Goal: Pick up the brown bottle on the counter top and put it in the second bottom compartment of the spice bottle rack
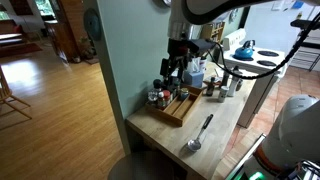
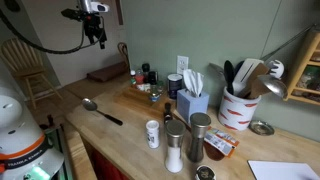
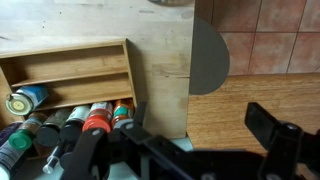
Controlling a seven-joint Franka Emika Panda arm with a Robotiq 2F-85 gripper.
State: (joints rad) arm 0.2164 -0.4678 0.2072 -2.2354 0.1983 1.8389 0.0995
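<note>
The low wooden spice bottle rack (image 3: 70, 68) lies on the light wooden counter top (image 3: 160, 70). It shows in both exterior views (image 1: 180, 106) (image 2: 133, 92). One jar (image 3: 26, 100) lies in a rack slot, and several small jars (image 3: 92, 120) stand along its edge. A small brown bottle (image 1: 211, 89) stands on the counter by the blue box (image 2: 168, 112). My gripper (image 3: 200, 125) is open and empty. It hangs high above the rack end of the counter (image 1: 177, 68) (image 2: 98, 38).
A metal spoon (image 1: 198, 134) (image 2: 101, 110) lies on the counter near the front edge. A white bottle (image 2: 152, 133), metal shakers (image 2: 186, 142), a blue tissue box (image 2: 190, 102) and a utensil crock (image 2: 239, 106) stand further along. The wood floor (image 3: 260, 100) lies beyond the counter edge.
</note>
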